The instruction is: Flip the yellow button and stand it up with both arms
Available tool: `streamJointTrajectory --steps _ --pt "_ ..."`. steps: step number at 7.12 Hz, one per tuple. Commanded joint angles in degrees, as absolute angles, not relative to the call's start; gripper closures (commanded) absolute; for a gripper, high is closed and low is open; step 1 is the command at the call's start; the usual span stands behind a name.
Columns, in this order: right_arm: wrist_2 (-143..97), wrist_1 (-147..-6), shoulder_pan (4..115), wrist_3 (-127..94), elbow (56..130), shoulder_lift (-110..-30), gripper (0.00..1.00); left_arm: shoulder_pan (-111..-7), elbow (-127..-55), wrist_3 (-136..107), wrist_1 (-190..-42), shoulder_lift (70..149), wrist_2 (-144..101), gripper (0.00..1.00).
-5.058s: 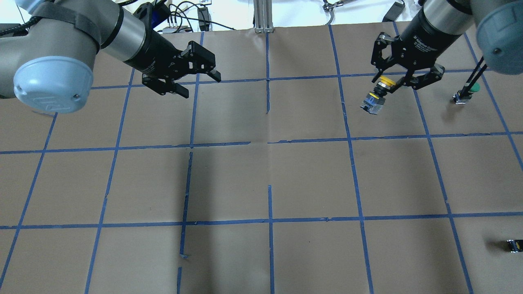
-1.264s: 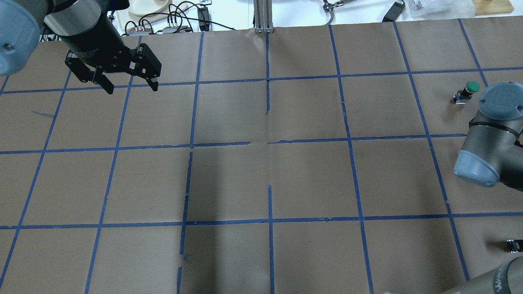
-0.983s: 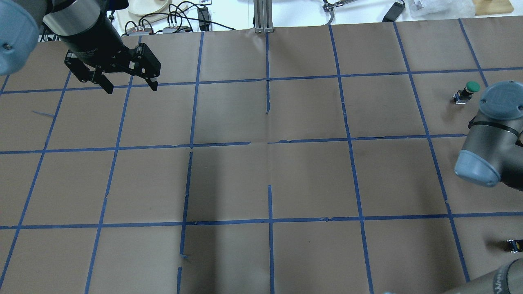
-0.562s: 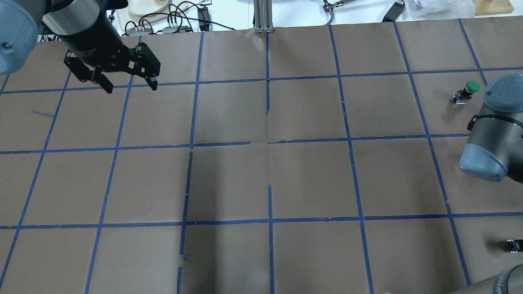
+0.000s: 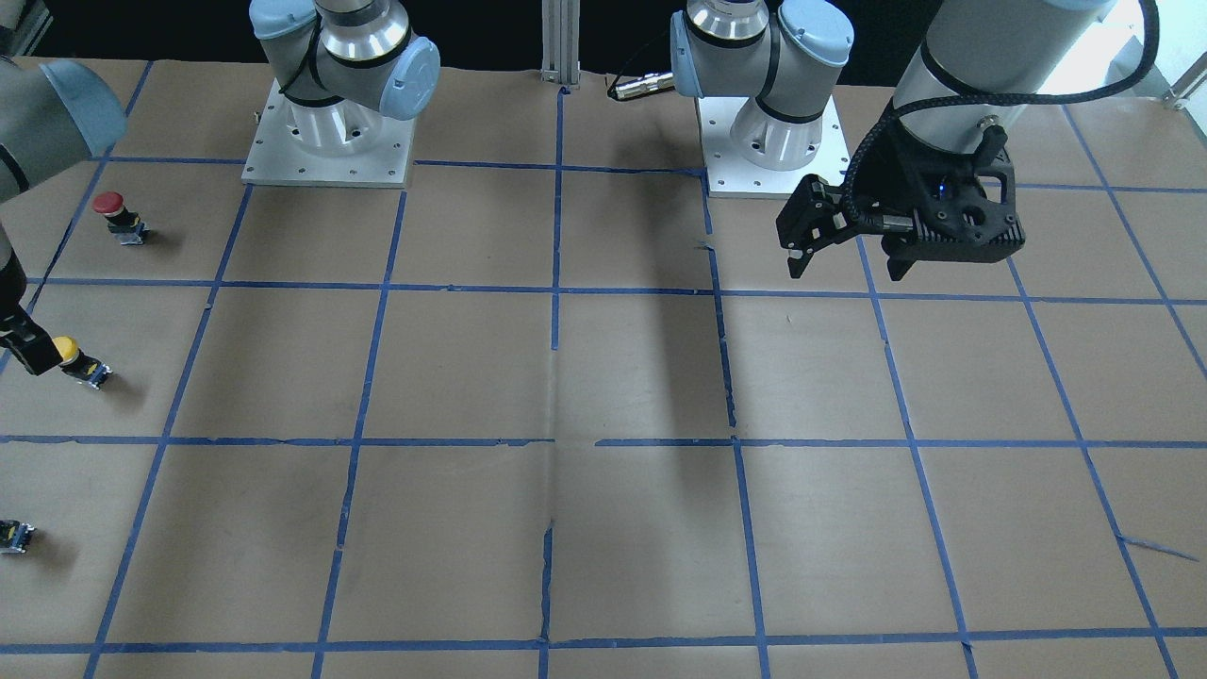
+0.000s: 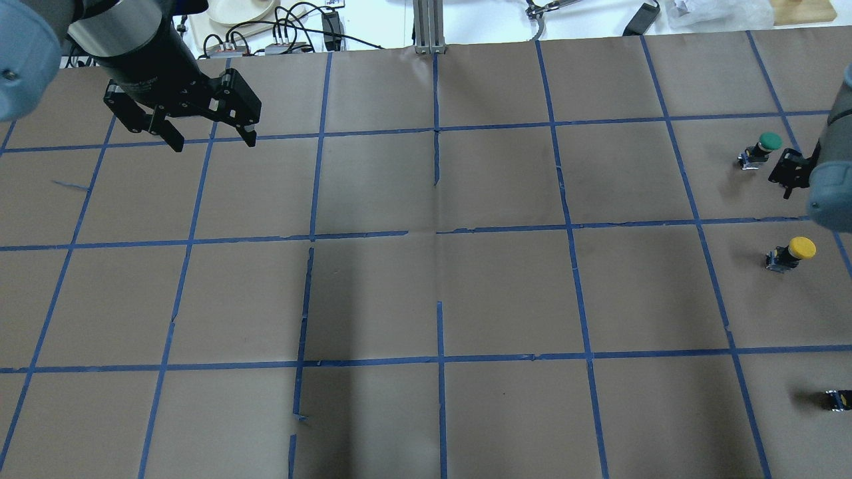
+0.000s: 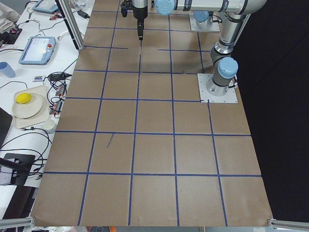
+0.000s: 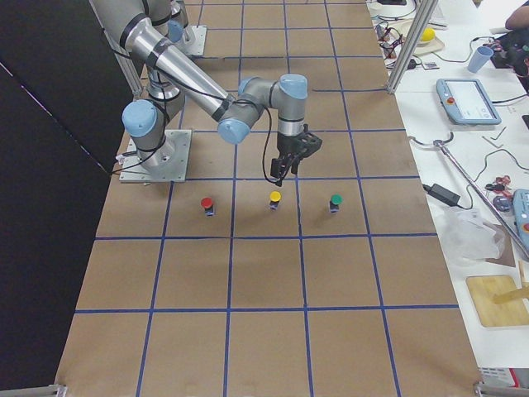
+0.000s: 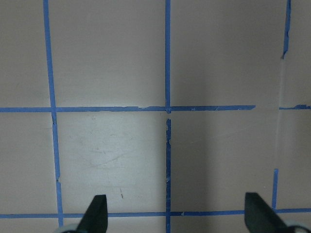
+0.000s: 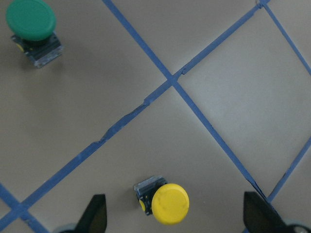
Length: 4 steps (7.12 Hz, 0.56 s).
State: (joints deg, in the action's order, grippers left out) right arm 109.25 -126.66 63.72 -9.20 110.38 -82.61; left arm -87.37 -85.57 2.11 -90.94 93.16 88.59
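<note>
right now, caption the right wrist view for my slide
Yellow button standing cap-up on the table, framed by the open right pincer; green button upright across a tape line.

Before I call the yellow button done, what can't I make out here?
- right gripper: overhead, mostly behind the right arm; front view, cut by the left edge.
- Base of the yellow button: right wrist view, partly under its cap; elsewhere too small.
- small black block: overhead, cut by the right edge, too small to identify.

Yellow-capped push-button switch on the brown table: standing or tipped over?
Standing: the yellow-capped push-button switch rests on its blocky base, round cap on top.
</note>
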Motion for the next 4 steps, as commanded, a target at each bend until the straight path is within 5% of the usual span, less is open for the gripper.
streamJointTrajectory --steps 1,4 --pt "100.2 -105.7 68.4 -9.3 102.6 -88.0 0.0 -87.4 -85.5 2.1 -91.0 93.2 88.6 0.0" --pt "95.4 -87.2 80.7 -9.6 91.7 -91.5 0.0 -87.2 -85.3 2.1 -91.0 93.2 88.9 0.0"
